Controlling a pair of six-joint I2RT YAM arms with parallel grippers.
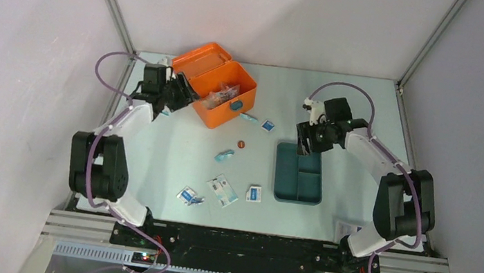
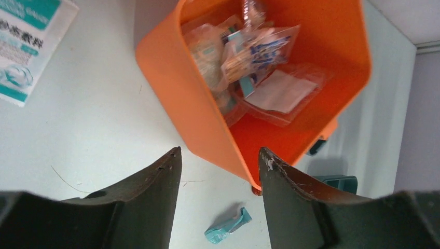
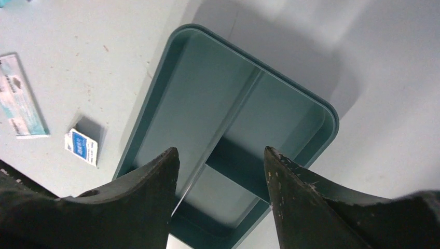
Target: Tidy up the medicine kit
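The medicine kit [image 1: 228, 110] is an orange box standing open at the back left, lid [image 1: 200, 57] tipped back and clear packets [image 2: 249, 57] heaped inside. My left gripper [image 1: 178, 95] hangs at the kit's left wall. In the left wrist view this gripper [image 2: 219, 155] is open, and the kit's orange wall [image 2: 176, 93] runs across the gap at its tips without visibly touching either finger. My right gripper [image 1: 308, 141] is open over the far end of a dark teal tray [image 1: 277, 172]. In the right wrist view nothing lies between the right gripper's [image 3: 222, 154] fingers.
Loose packets lie mid-table: a crumpled teal one [image 1: 225, 155], flat white-blue ones [image 1: 221, 190], [image 1: 186, 196], [image 1: 254, 194], [image 1: 268, 126], and a small red disc [image 1: 241, 144]. A printed leaflet [image 2: 26, 41] lies left of the kit. The teal tray [image 3: 155, 98] has divided compartments.
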